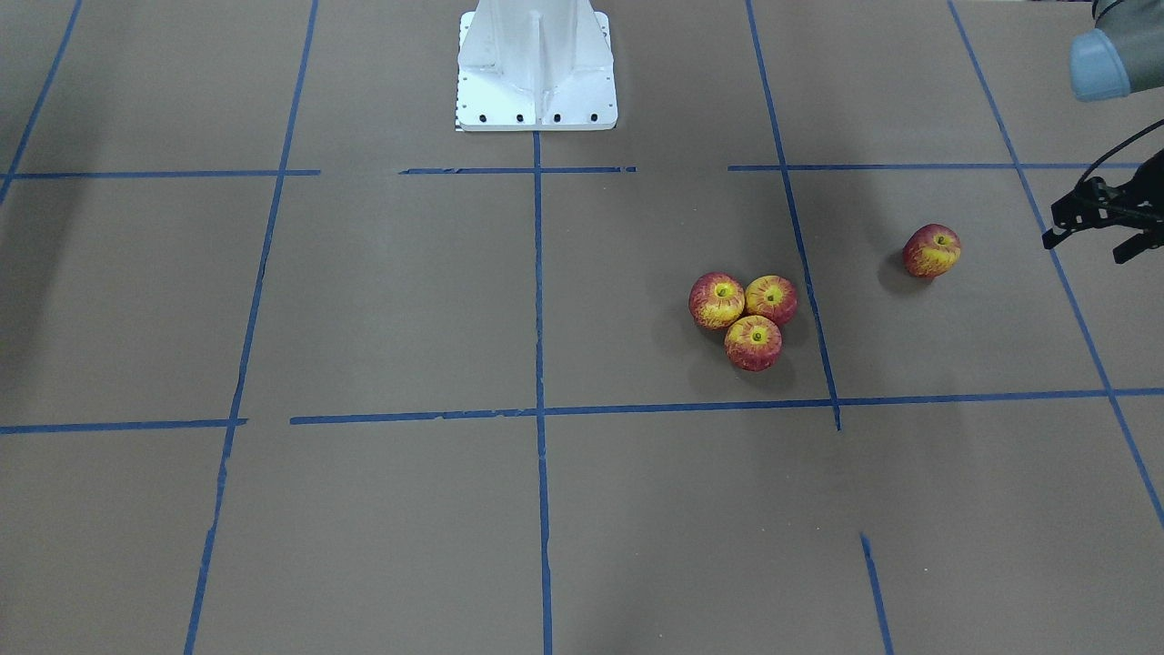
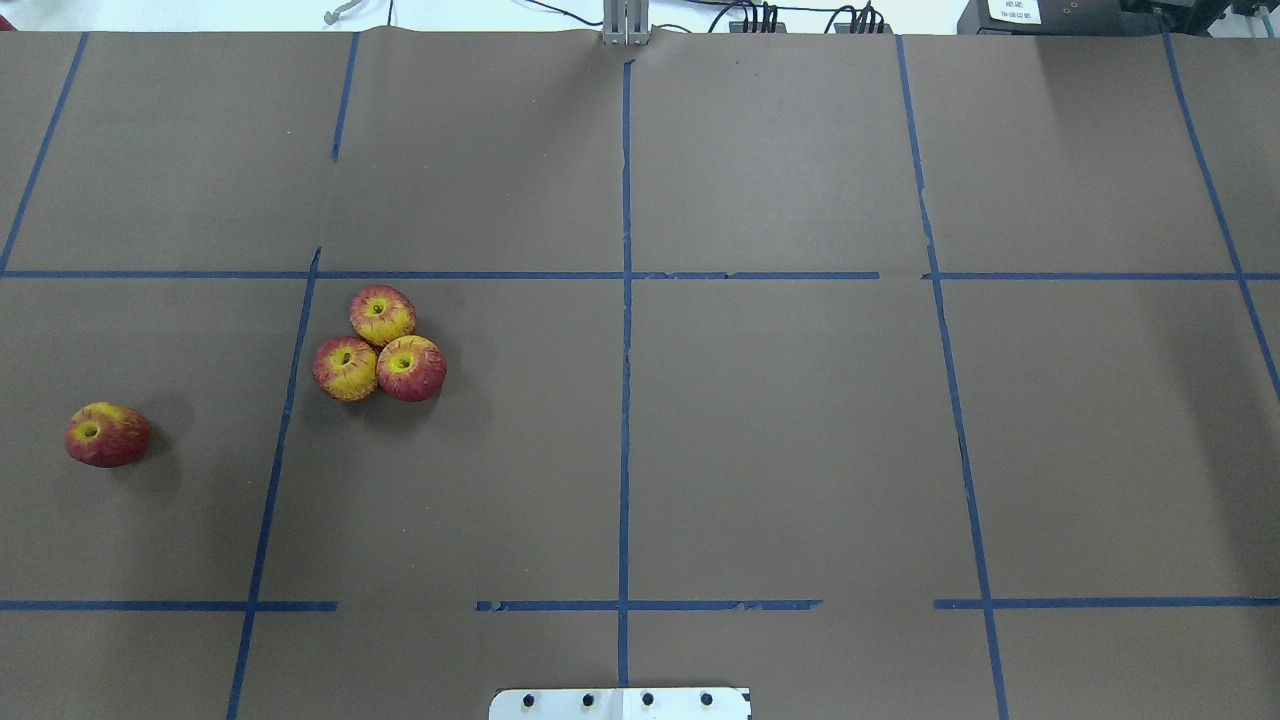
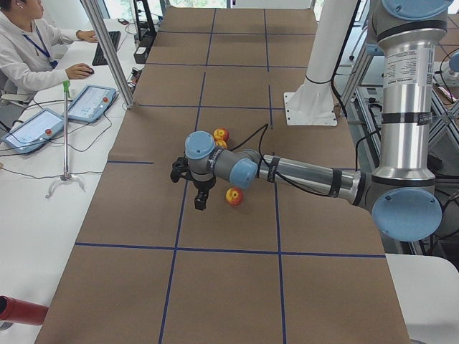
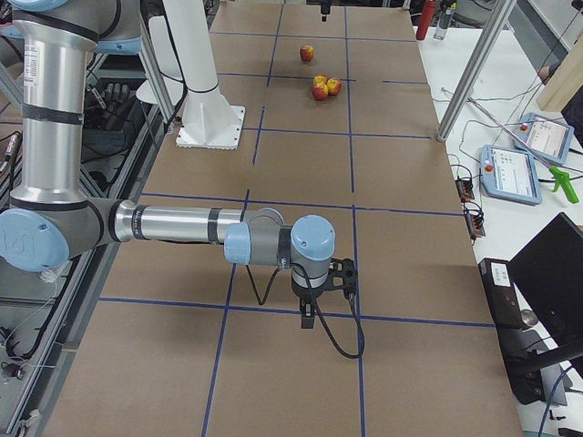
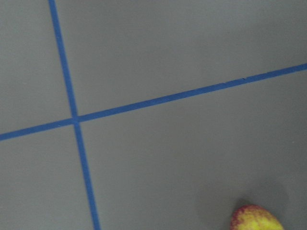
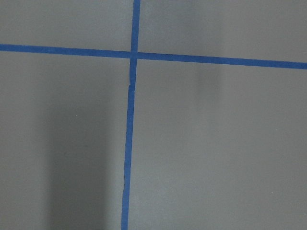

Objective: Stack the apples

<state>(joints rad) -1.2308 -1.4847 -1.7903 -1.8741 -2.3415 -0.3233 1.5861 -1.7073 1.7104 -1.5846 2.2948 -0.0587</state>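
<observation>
The left pincer (image 1: 1084,247) is released and empty; the lone apple (image 1: 931,250) lies apart at its 9 o'clock, front-facing view. The right pincer (image 4: 310,319) is open and empty.

Brown table (image 2: 800,450), blue tape grid (image 2: 625,400), white desk (image 3: 21,236).

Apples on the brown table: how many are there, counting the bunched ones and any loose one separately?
Apples touching in a cluster: 3
Apple lying alone: 1
Total: 4
</observation>
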